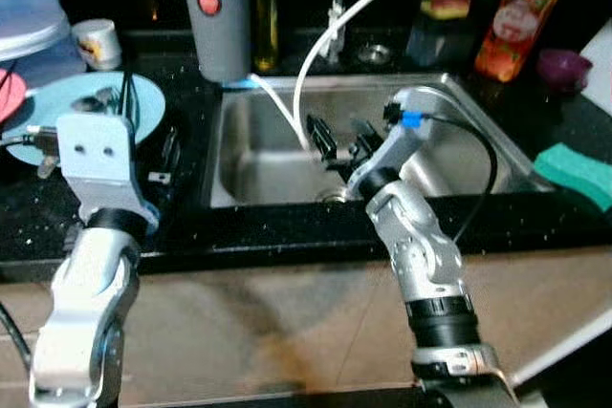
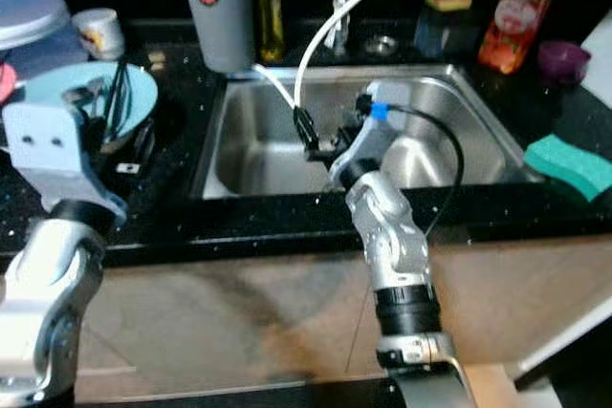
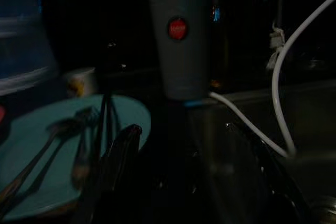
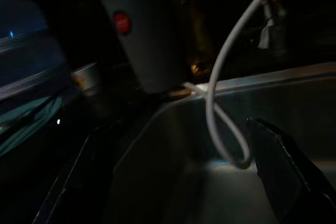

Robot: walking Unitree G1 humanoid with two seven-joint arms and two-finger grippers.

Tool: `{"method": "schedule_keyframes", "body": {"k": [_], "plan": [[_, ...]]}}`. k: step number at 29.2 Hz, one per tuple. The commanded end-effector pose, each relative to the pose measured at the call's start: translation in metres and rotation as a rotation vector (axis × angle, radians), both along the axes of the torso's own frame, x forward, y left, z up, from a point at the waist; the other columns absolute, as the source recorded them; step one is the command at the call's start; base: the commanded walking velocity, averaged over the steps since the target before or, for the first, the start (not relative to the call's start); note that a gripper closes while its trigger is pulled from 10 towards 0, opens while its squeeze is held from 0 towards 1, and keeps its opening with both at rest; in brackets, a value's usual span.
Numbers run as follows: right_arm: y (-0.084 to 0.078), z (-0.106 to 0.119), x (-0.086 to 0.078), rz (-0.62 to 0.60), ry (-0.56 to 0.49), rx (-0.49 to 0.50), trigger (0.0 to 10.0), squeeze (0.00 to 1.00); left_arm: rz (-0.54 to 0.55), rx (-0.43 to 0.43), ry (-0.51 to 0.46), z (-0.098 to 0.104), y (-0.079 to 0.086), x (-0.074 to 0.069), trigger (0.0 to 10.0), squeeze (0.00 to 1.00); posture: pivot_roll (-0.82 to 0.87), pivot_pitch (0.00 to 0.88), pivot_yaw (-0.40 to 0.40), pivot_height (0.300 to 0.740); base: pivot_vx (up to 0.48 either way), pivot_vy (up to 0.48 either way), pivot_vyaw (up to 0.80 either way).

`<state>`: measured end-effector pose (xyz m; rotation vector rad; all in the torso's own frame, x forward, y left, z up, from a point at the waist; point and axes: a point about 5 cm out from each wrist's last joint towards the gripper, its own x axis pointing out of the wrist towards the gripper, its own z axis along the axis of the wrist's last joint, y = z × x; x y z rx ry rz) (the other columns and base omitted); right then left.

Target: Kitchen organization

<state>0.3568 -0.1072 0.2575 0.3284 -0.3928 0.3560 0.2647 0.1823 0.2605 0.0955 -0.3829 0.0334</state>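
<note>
You see a stainless steel sink (image 1: 258, 155) set into a black speckled counter; take this sink as the reference. The right gripper (image 1: 342, 140) hangs above the basin, and its two black fingers stand apart with nothing between them. A white hose (image 1: 316, 54) curves down from behind the sink and loops into the basin just beside these fingers; in the right wrist view the loop (image 4: 226, 129) lies between the two dark fingers but does not look clamped.

To the left of the sink, on the counter, lies a light blue plate (image 1: 143, 107) with cutlery (image 3: 58, 140) on it. The left gripper (image 3: 189, 182) is over the counter between the plate and the left rim of the sink. Its fingers are apart and empty in the left wrist view.

Behind the left corner of the sink stands a grey cylinder with a red round mark (image 1: 212, 7), and next to it a bottle of yellow oil (image 1: 265, 16). To the right of the sink you find a green sponge (image 1: 574, 174), and behind it an orange pouch (image 1: 516, 21) and a purple cup (image 1: 564, 69).

The head views show colours and the whole counter clearly. The wrist views are very dark; only there you see the fork and spoon shapes on the plate from close by, and a small white cup (image 3: 81, 80) behind it.
</note>
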Motion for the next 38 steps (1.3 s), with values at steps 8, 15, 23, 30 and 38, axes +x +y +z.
{"method": "schedule_keyframes", "body": {"k": [8,15,23,30,38], "plan": [[-0.002,-0.0017,0.0004,-0.006,0.002,-0.001,10.0,0.0,-0.007,0.005,0.008,-0.0014,-0.0008,-0.0001,10.0,0.0,0.06,0.068,0.003,0.74,0.263,0.0,0.0],[-0.0007,-0.0014,0.0004,0.0,-0.003,-0.008,10.0,0.0,-0.005,0.007,0.004,-0.0001,-0.0004,-0.0006,10.0,0.0,0.06,0.068,0.003,0.74,0.264,0.0,0.0],[0.0017,-0.0013,-0.0005,0.01,-0.007,-0.019,10.0,0.0,-0.009,0.018,-0.006,0.0032,-0.0012,-0.0007,10.0,0.0,0.07,0.067,0.005,0.74,0.263,0.0,0.5],[0.0,-0.0034,-0.0004,0.006,0.005,0.011,10.0,0.0,-0.026,0.019,-0.011,0.0043,-0.0051,-0.0011,10.0,0.0,0.07,0.069,0.006,0.74,0.147,0.0,0.46],[-0.0008,-0.0041,-0.0004,0.005,0.007,0.013,10.0,0.0,-0.032,0.038,-0.025,0.007,-0.0084,-0.002,10.0,0.0,0.06,0.07,0.006,0.74,0.0,0.0,0.0]]}}
